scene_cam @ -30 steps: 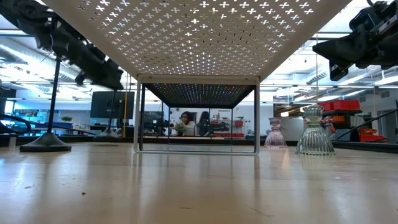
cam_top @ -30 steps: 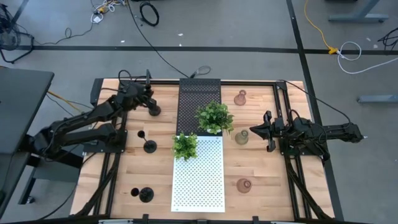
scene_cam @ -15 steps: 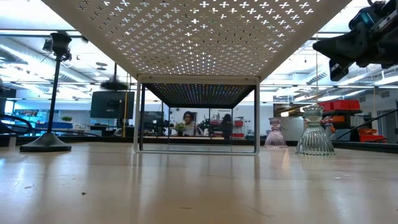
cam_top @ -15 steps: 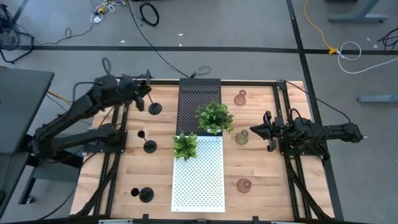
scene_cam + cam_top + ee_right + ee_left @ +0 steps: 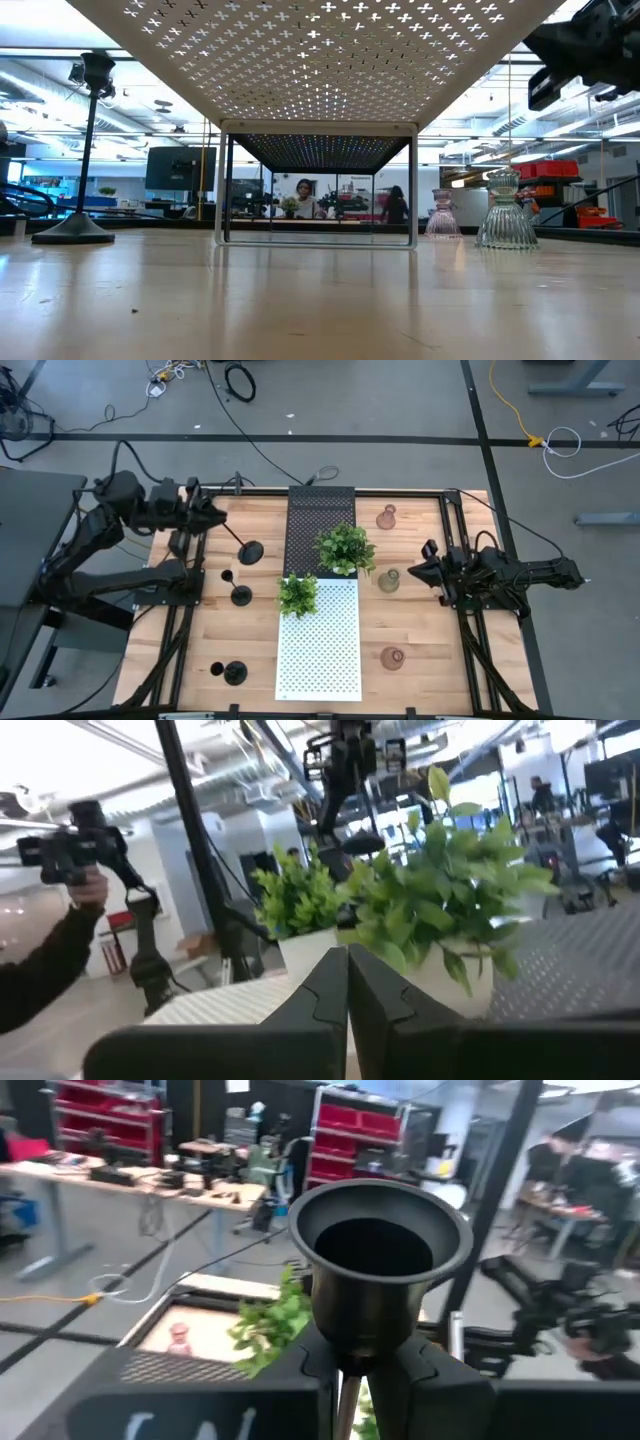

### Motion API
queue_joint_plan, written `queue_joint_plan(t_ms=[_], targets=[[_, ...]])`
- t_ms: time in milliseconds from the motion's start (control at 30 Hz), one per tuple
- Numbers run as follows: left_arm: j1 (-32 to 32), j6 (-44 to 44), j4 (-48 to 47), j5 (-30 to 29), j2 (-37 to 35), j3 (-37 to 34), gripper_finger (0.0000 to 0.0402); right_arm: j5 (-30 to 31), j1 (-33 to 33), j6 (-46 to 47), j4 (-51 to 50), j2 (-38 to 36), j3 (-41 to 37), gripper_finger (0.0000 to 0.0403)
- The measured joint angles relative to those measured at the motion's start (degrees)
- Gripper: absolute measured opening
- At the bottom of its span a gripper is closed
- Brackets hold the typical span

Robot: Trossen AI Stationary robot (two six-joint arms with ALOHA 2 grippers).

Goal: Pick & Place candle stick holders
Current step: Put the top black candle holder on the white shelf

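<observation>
My left gripper [image 5: 207, 518] is at the far left of the table and shut on a black candle stick holder [image 5: 249, 551]. The holder's cup [image 5: 380, 1250] fills the left wrist view. Two more black holders [image 5: 240, 596] [image 5: 233, 673] stand on their round bases at the left; one shows in the low view [image 5: 90, 150]. Three glass holders [image 5: 387, 516] [image 5: 388, 581] [image 5: 391, 657] stand on the right side. My right gripper [image 5: 415, 572] is shut and empty, just right of the middle glass holder. It also shows in its wrist view [image 5: 347, 982]. My left gripper pinches the black holder's thin stem [image 5: 346, 1385] between its two fingers, just below the cup. The fingers come level from the table's left and lie across the stem. The holder is lifted clear and tilted, cup toward the left, base [image 5: 250, 552] hanging toward the right.
A black perforated rack [image 5: 322, 510] and a white perforated rack [image 5: 318, 650] stand along the table's middle, with two potted plants [image 5: 345, 548] [image 5: 297, 594] on them. Black frame rails run along both sides. A person's arm [image 5: 50, 970] shows beyond the table.
My left gripper has gone up and toward the table's left edge with the black holder, which is lifted clear of the table and tipped, its cup toward the left. My right gripper has drawn back a little toward the right edge.
</observation>
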Motion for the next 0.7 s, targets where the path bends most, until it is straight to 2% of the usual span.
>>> queue_joint_plan(t_ms=[300,500,700], targets=[[-6.36,-5.53,17.06,5.37,6.76,0.07,0.003,0.36,0.0,-0.91,0.41,0.0,0.0,0.0009],[-8.91,-4.64,17.23,5.26,14.31,3.24,0.003,0.42,0.0,0.42,0.31,0.0,0.0,0.0009],[-12.75,-0.6,16.46,5.26,22.95,10.74,0.003,0.43,0.02,1.24,1.12,0.0,0.0,0.0009]])
